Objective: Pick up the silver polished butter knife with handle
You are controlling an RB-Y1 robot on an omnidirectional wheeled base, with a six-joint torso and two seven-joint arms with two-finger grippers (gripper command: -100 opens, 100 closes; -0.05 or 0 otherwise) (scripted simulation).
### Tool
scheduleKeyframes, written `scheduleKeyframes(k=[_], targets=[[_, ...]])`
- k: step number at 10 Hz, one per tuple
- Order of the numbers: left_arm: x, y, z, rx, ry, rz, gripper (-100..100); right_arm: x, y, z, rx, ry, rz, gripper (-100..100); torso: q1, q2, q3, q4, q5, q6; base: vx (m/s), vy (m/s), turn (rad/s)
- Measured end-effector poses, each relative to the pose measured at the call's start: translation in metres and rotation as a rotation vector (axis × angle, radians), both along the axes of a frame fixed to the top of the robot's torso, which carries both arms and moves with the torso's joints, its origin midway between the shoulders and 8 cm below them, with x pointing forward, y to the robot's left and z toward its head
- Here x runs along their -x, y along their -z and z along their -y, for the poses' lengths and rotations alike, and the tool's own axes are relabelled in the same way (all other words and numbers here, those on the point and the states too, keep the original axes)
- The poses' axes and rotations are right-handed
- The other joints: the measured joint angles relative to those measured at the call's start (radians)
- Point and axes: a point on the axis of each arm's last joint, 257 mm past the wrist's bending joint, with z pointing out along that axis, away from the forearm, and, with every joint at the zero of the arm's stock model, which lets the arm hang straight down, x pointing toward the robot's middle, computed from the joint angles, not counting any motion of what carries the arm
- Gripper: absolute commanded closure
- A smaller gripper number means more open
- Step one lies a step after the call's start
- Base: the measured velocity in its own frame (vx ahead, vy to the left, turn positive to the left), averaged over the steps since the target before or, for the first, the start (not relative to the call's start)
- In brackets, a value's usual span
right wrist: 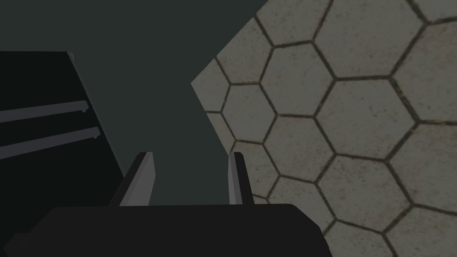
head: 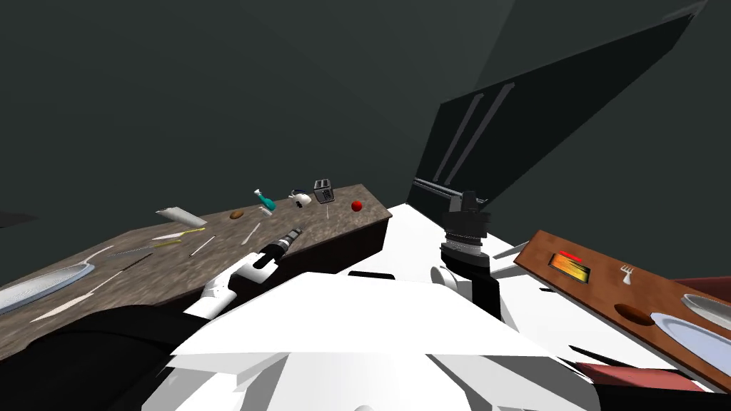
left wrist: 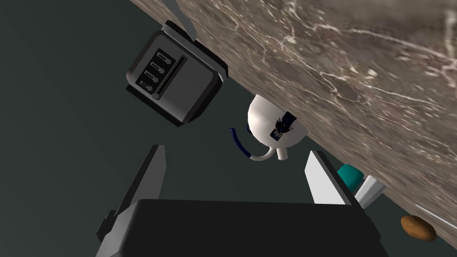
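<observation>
the left tool (left wrist: 235, 149) reaches out over the brown marbled worktop (left wrist: 357, 67), its two fingers spread wide, about a third of its view apart, with nothing between them. straight ahead of it, past the fingertips, stands a round white teapot (left wrist: 272, 125) with a dark blue handle. ahead and off to the tool's right stands a dark toaster (left wrist: 174, 80).

a slim silver blade lies flat on the worktop close against the toaster; i take it for the butter knife (left wrist: 181, 18). it is ahead of the left tool and to its right, well apart from both fingers. in the head view it is a thin pale line just in front of the toaster. other slender cutlery lies further back to the tool's left, so i cannot be sure of the pick.

on the tool's left side, close by one finger, lies a teal bottle (left wrist: 350, 176) with a white cap, and beyond it a brown potato (left wrist: 417, 227). a small red fruit (head: 357, 205) sits past the toaster, near the worktop's end.

the right tool (right wrist: 190, 155) is held up at the right of the chest, away from the worktop, its fingers parted by a narrower gap and holding nothing.
</observation>
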Motion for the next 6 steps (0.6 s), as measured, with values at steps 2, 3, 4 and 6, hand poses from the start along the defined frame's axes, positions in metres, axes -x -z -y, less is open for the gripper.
scheduleKeyframes(k=[2,3,4,6], targets=[[0.006,0.005,-0.020,-0.035,-0.024,-0.048,-100,0.000,0.000,0.000,0.000,0.000,0.000,0,0.001,0.000,0.000,0.000,0.000,0.000,0.031,-0.049,-0.188],[0.009,0.010,-0.029,-0.048,-0.036,-0.067,-100,0.000,0.000,0.000,0.000,0.000,0.000,0,0.002,0.000,0.000,0.000,0.000,-0.001,0.035,-0.056,-0.208],[0.013,0.015,-0.041,-0.067,-0.049,-0.094,-100,0.000,0.000,0.000,0.000,0.000,0.000,0,0.002,0.000,0.000,0.000,0.000,0.000,0.069,-0.069,-0.370],[0.024,0.026,-0.078,-0.116,-0.096,-0.172,-100,0.000,0.000,0.000,0.000,0.000,0.000,0,0.000,-0.003,-0.002,-0.001,0.000,0.000,0.094,-0.089,-0.316]])
